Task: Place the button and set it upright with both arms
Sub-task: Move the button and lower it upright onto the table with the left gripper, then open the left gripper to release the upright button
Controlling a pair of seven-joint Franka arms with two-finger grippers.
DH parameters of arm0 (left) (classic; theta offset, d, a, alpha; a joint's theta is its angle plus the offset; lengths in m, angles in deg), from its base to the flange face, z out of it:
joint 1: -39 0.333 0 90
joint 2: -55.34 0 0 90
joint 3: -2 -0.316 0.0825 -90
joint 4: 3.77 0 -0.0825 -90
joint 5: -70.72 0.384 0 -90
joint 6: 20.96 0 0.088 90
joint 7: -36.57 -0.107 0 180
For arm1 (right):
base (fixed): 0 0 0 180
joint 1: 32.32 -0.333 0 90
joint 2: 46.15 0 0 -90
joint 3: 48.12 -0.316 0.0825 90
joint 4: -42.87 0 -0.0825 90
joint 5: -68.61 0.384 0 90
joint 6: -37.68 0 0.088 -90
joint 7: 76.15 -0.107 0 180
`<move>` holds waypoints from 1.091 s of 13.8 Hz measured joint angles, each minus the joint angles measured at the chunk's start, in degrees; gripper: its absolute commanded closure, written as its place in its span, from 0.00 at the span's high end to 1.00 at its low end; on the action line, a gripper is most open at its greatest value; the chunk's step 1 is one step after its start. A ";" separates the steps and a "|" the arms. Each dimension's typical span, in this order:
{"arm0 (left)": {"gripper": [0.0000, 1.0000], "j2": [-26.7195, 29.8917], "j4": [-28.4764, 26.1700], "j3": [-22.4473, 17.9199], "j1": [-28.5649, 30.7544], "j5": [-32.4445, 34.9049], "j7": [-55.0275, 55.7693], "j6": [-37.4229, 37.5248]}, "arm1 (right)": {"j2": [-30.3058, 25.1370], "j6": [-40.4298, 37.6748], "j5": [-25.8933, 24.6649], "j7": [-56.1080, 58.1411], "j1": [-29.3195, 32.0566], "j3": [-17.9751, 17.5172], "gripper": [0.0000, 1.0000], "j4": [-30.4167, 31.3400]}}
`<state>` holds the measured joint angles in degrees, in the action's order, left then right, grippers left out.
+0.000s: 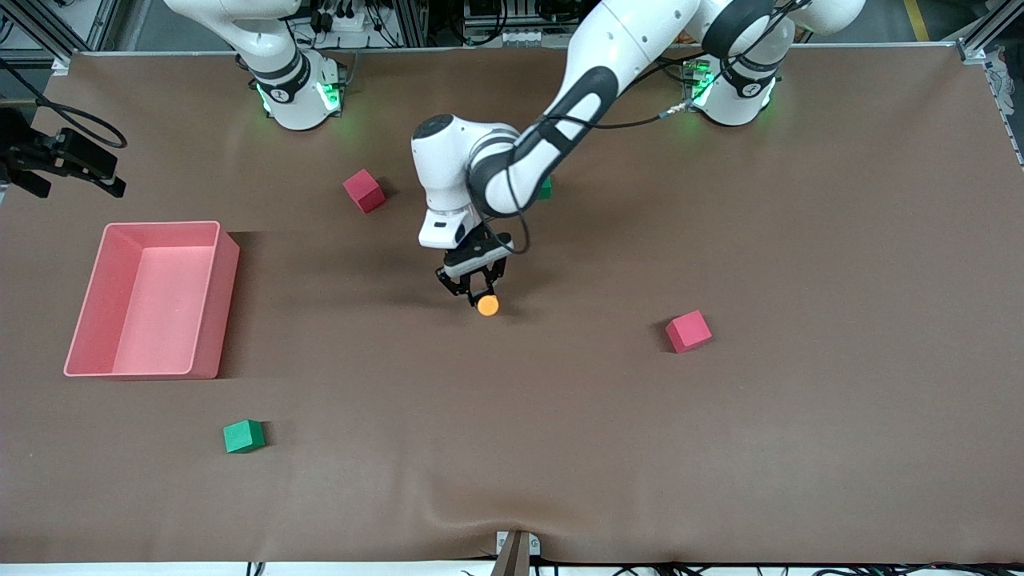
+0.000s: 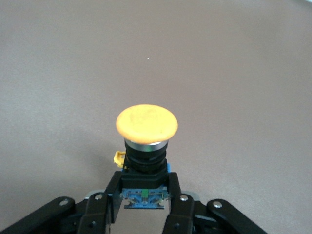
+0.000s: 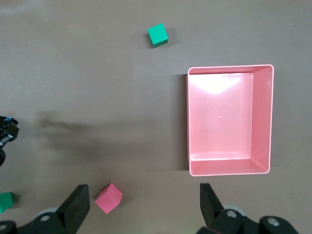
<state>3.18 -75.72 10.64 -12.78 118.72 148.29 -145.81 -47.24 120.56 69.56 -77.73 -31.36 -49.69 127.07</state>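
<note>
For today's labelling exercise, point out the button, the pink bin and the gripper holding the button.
button (image 2: 146, 121), left wrist view, on its orange cap.
pink bin (image 1: 228, 268), front view, on its side wall.
left gripper (image 2: 144, 191), left wrist view, midway between its fingertips.

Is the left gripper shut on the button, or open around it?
Shut on it. In the left wrist view both fingers press the black body of the button, orange cap pointing away from the left gripper.
</note>
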 measured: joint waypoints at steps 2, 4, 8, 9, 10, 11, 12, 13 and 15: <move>0.00 -1.02 -0.13 -0.06 -1.61 4.95 3.70 -0.03 | 0.00 0.00 0.00 0.03 0.00 -0.09 1.00 0.00; 0.00 -1.62 -0.38 -0.47 -2.96 10.90 7.43 0.02 | 0.00 -0.02 0.00 0.03 0.00 -0.11 1.00 0.00; 0.00 -4.54 -1.43 -1.19 -4.88 20.86 13.87 1.76 | 0.02 -0.07 0.00 0.03 0.00 -0.11 1.00 0.00; 0.00 -5.44 -1.55 -1.43 -5.26 22.73 14.67 2.65 | 0.02 -0.08 0.00 0.03 0.00 -0.12 1.00 0.00; 0.00 -6.22 -1.61 -1.58 -5.54 24.60 15.30 3.15 | 0.02 -0.08 0.00 0.03 0.00 -0.11 1.00 0.00; 0.00 -6.84 -1.68 -1.75 -5.77 26.81 15.82 3.57 | 0.02 -0.08 0.00 0.03 0.00 -0.12 1.00 0.00; 0.00 -7.34 -1.79 -2.08 -6.01 29.11 16.68 3.82 | 0.02 -0.08 0.00 0.03 0.00 -0.11 1.00 0.00; 0.00 -7.78 -1.93 -2.33 -6.18 31.20 17.52 4.05 | 0.02 -0.09 0.00 0.03 0.00 -0.12 1.00 0.00; 0.00 -8.36 -2.49 -2.66 -6.50 34.18 19.15 4.85 | 0.02 -0.09 0.00 0.04 0.00 -0.12 1.00 0.00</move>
<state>-5.18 -78.21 7.98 -19.28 152.90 167.44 -140.96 -47.22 120.47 69.57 -77.69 -31.36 -49.81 127.07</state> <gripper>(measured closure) 0.590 0.000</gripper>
